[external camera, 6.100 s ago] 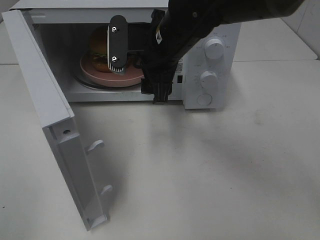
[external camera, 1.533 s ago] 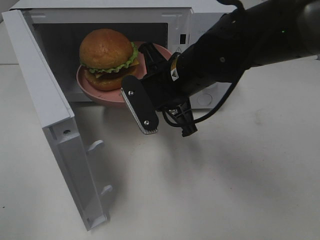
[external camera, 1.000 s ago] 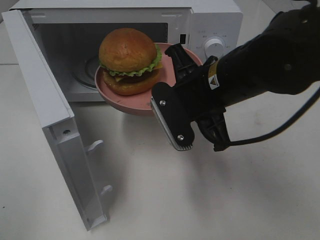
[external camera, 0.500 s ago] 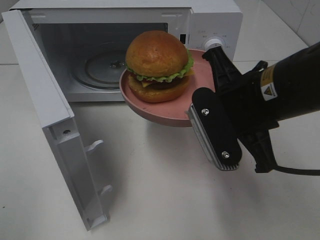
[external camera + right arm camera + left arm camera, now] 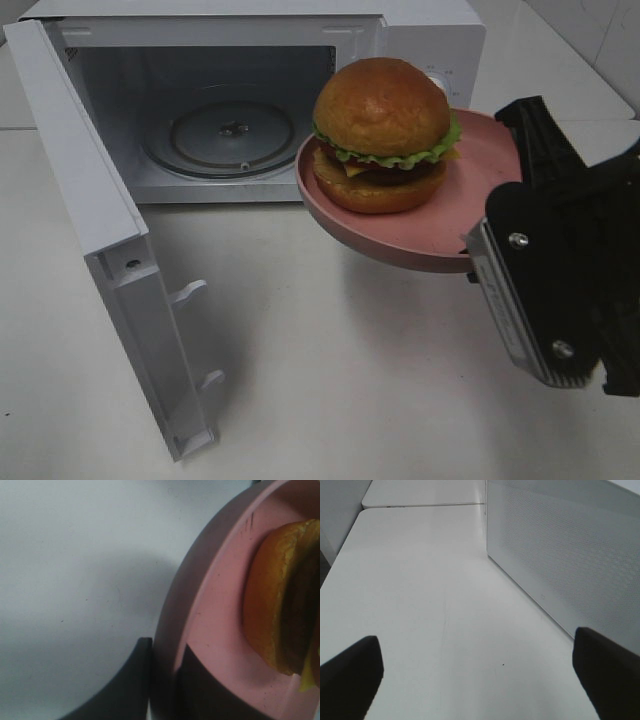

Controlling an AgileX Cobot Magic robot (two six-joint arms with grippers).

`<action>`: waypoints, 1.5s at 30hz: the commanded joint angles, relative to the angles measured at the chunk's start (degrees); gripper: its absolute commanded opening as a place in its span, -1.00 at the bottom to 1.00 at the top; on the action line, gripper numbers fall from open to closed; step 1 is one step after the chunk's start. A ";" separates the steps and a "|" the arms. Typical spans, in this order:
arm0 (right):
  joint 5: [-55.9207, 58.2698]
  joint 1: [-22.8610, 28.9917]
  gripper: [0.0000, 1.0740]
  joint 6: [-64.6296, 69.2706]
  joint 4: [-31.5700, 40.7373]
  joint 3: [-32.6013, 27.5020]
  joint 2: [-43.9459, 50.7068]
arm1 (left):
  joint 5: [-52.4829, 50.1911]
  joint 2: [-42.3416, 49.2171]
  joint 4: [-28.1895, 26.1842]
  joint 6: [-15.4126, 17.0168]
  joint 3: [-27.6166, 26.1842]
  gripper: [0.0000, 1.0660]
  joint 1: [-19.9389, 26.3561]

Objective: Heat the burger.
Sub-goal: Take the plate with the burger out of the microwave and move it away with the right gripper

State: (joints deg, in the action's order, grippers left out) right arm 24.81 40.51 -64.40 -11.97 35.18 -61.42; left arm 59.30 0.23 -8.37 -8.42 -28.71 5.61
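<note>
Right claw (image 5: pixel 480 235) is clamped on the rim of the pink plate (image 5: pixel 420 245); in the right wrist view one finger (image 5: pixel 125 680) is seen under the rim and the other over it. The plate is held clear of the worktop (image 5: pixel 350 380), in front of the microwave (image 5: pixel 410 30) and to the right of its open cavity.

The burger (image 5: pixel 383 135) is carried on the plate, toward the side away from the grip, upright, bun dome up. Its stacking axis is close to vertical; the plate is tilted slightly, with the gripped edge lower. No front or back can be told on a round burger.

Handling, as judged: the burger is likely light and soft, a loose stack of bun, lettuce and patty, with a glossy bun that could slide. It is unsecured on the plate, so tilt or a jerk could shift it toward the rim. It is best moved by the plate rim, as now, and kept level; a direct pinch would squash the layers.

The glass turntable (image 5: pixel 230 135) is bare and the microwave door (image 5: pixel 90 210) stands wide open.

Left claw (image 5: pixel 480 675) is spread wide, nothing between its fingers, low over the worktop beside the microwave's open door.
</note>
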 commanded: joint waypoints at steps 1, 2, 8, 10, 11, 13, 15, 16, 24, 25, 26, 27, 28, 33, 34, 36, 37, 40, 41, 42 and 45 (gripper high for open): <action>-0.40 -0.29 -1.00 0.40 -1.09 -1.32 5.79 | -0.17 1.38 0.00 -0.11 0.11 0.83 0.11; -0.40 -0.29 -1.00 0.40 -1.09 -1.32 5.79 | -0.17 1.38 0.00 -0.11 0.11 0.83 0.11; 4.07 -0.29 -1.00 0.86 -2.64 -3.15 12.03 | -0.17 1.38 0.00 -0.11 0.11 0.83 0.11; 5.44 -0.29 -1.00 1.95 -3.44 -3.50 14.04 | -0.17 1.38 0.00 -0.11 0.11 0.83 0.11; 6.82 -0.29 -1.00 3.15 -4.35 -3.90 15.70 | -0.17 1.38 0.00 -0.11 0.11 0.83 0.11; 7.85 -0.29 -1.00 4.01 -4.81 -3.90 16.44 | -0.17 1.38 0.00 -0.11 0.11 0.83 0.11; 10.03 -0.29 -1.00 6.25 -6.65 -3.90 17.48 | -0.17 1.38 0.00 -0.11 0.11 0.83 0.11; 11.23 -0.29 -1.00 7.68 -7.68 -3.90 17.82 | -0.17 1.38 0.00 -0.11 0.11 0.83 0.11; 14.73 -0.40 -1.00 25.84 -20.63 -6.42 18.05 | -0.17 1.38 0.00 -0.11 0.11 0.83 0.11; 14.78 -0.40 -1.00 27.67 -21.72 -6.88 18.05 | -0.17 1.38 0.00 -0.11 0.11 0.83 0.11; 14.78 -0.40 -1.00 27.67 -21.72 -6.88 18.05 | -0.17 1.38 0.00 -0.11 0.11 0.83 0.11; 14.78 -0.40 -1.00 30.48 -23.38 -7.56 18.05 | -0.17 1.38 0.00 -0.11 0.11 0.83 0.11; 14.84 -0.40 -1.00 31.91 -24.01 -7.91 18.05 | -0.17 1.38 0.00 -0.11 0.11 0.83 0.11; 16.39 -0.40 -1.00 38.16 -26.59 -8.59 18.05 | -0.17 1.38 0.00 -0.11 0.11 0.83 0.11; 16.39 -0.40 -1.00 38.16 -26.59 -8.59 18.05 | -0.17 1.38 0.00 -0.11 0.11 0.83 0.11; 18.39 -0.40 -1.00 41.48 -27.04 -8.65 18.05 | -0.17 1.38 0.00 -0.11 0.11 0.83 0.11; 18.39 -0.40 -1.00 41.48 -27.04 -8.65 18.05 | -0.17 1.38 0.00 -0.11 0.11 0.83 0.11; 20.34 -0.40 -1.00 43.77 -27.22 -8.65 18.05 | -0.17 1.38 0.00 -0.11 0.11 0.83 0.11; 21.89 -0.40 -1.00 45.89 -28.13 -8.65 17.99 | -0.17 1.38 0.00 -0.11 0.11 0.83 0.11; 21.89 -0.40 -1.00 45.89 -28.13 -8.65 17.99 | -0.17 1.38 0.00 -0.11 0.11 0.83 0.11; 24.47 -0.40 -1.00 50.65 -29.97 -8.65 17.99 | -0.17 1.38 0.00 -0.11 0.11 0.83 0.11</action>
State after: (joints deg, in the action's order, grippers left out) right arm 49.85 40.51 -15.41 -37.64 26.36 -44.23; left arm 59.30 0.23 -8.37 -8.42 -28.71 5.61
